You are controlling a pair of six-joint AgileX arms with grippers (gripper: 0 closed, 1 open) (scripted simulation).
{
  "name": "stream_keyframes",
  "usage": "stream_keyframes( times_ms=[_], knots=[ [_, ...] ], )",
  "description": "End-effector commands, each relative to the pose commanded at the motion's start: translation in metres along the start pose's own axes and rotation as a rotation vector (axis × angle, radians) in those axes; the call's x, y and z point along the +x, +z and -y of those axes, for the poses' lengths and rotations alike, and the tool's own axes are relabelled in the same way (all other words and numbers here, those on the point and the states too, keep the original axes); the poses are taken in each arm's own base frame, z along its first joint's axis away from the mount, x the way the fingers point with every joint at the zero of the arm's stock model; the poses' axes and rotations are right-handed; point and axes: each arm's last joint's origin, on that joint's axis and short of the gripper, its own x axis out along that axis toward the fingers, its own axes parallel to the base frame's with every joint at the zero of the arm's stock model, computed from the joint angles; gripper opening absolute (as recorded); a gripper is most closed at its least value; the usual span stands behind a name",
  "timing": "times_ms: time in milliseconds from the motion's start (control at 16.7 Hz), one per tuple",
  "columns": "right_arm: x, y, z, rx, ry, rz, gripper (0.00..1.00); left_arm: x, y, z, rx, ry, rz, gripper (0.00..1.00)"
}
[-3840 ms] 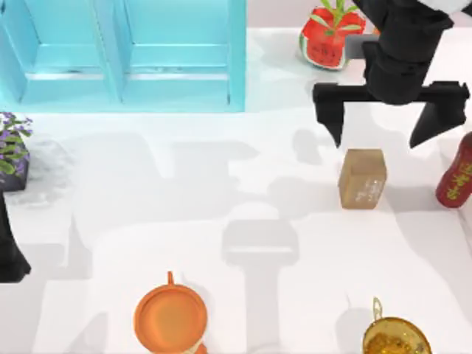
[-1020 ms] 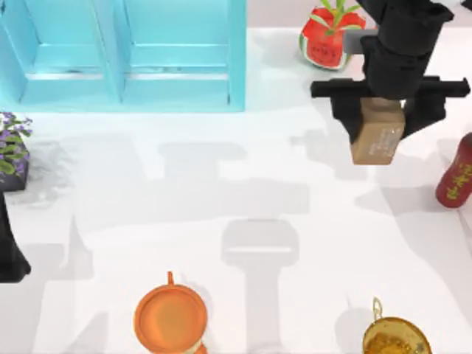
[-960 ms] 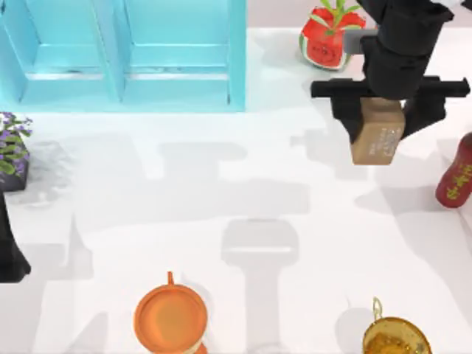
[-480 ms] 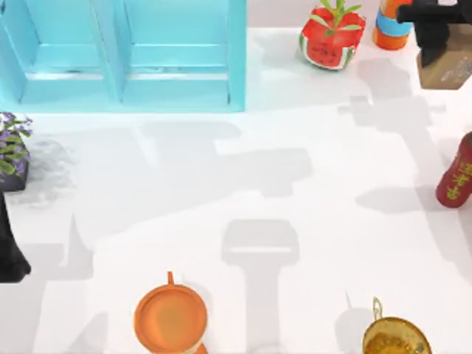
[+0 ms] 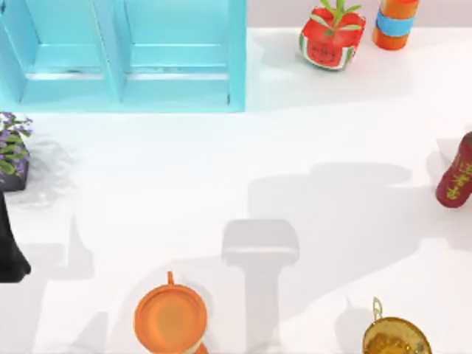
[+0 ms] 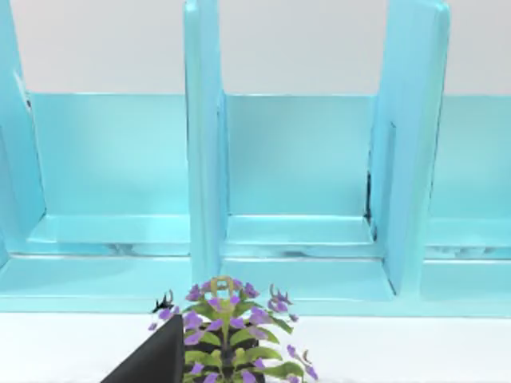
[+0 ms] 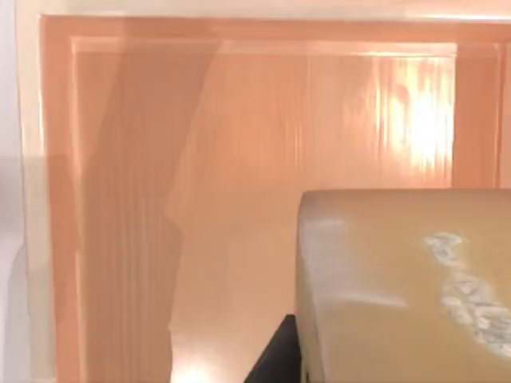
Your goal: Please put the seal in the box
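The seal (image 7: 399,287), a tan block with whitish marks on one face, sits close in the right wrist view. A dark finger (image 7: 273,355) of my right gripper lies against its side, so the gripper is shut on it. Behind the seal is the inside of the box (image 7: 239,120), pale orange with raised walls. My left arm (image 5: 9,251) is parked at the table's left edge. One of its dark fingers (image 6: 152,363) shows beside a purple-flowered plant (image 6: 231,335).
A light-blue shelf unit (image 5: 125,51) fills the back left. A watermelon-shaped pot (image 5: 330,37) and an orange-and-blue can (image 5: 396,22) stand at the back right. A red bottle (image 5: 457,173) is at the right edge. An orange cup (image 5: 170,318) and a golden bowl (image 5: 395,338) sit near the front.
My right arm lifted the seal off the table and carried it back and to the right, out of the top view. Its shadow now falls over the table's right half.
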Motion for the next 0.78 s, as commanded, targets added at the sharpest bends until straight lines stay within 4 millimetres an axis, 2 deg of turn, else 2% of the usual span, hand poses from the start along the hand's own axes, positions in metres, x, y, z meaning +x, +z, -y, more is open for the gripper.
stream_keyframes(
  times_ms=[180,360,780],
  knots=[
    [0.031,-0.028,0.022,0.007,0.048,-0.16,0.0,0.0,0.0,0.0,0.0,0.0,0.0,1.0],
    [0.052,-0.041,0.025,0.014,0.099,-0.265,0.0,0.0,0.0,0.0,0.0,0.0,0.0,1.0],
    [0.058,-0.042,0.022,0.01,0.106,-0.274,0.0,0.0,0.0,0.0,0.0,0.0,0.0,1.0]
  ],
)
